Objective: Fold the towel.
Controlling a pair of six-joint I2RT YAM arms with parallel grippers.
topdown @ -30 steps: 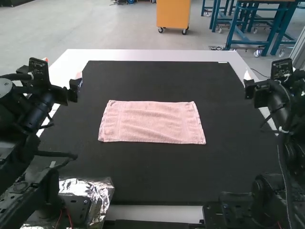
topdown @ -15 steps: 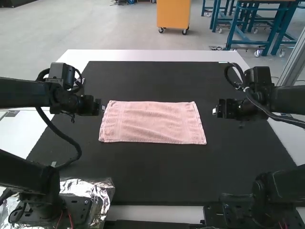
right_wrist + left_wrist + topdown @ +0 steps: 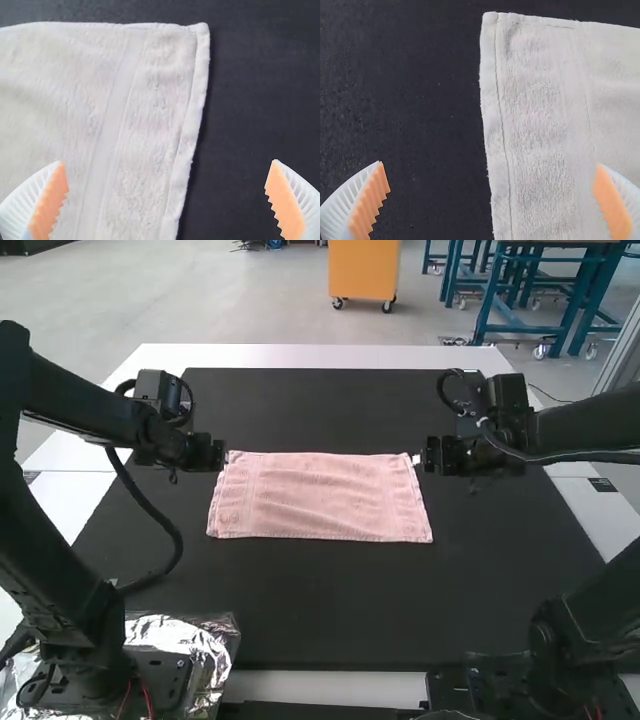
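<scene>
The pink towel (image 3: pixel 320 496) lies spread as a flat rectangle on the black mat, its long sides running left to right. My left gripper (image 3: pixel 220 456) is by its far left corner, and my right gripper (image 3: pixel 420 458) is by its far right corner. In the left wrist view, the fingers of the left gripper (image 3: pixel 490 192) stand wide apart on either side of the towel's hemmed edge (image 3: pixel 497 115). The right wrist view has the right gripper (image 3: pixel 166 192) open as well, straddling the opposite short edge of the towel (image 3: pixel 145 115). Neither one holds cloth.
The black mat (image 3: pixel 330 605) surrounds the towel on a white table (image 3: pixel 320 357). Crumpled foil (image 3: pixel 190 640) lies around the left arm's base at the near left.
Both arms have swung inward from the table's sides, bringing the grippers to the towel's far corners. The towel has stayed in place.
</scene>
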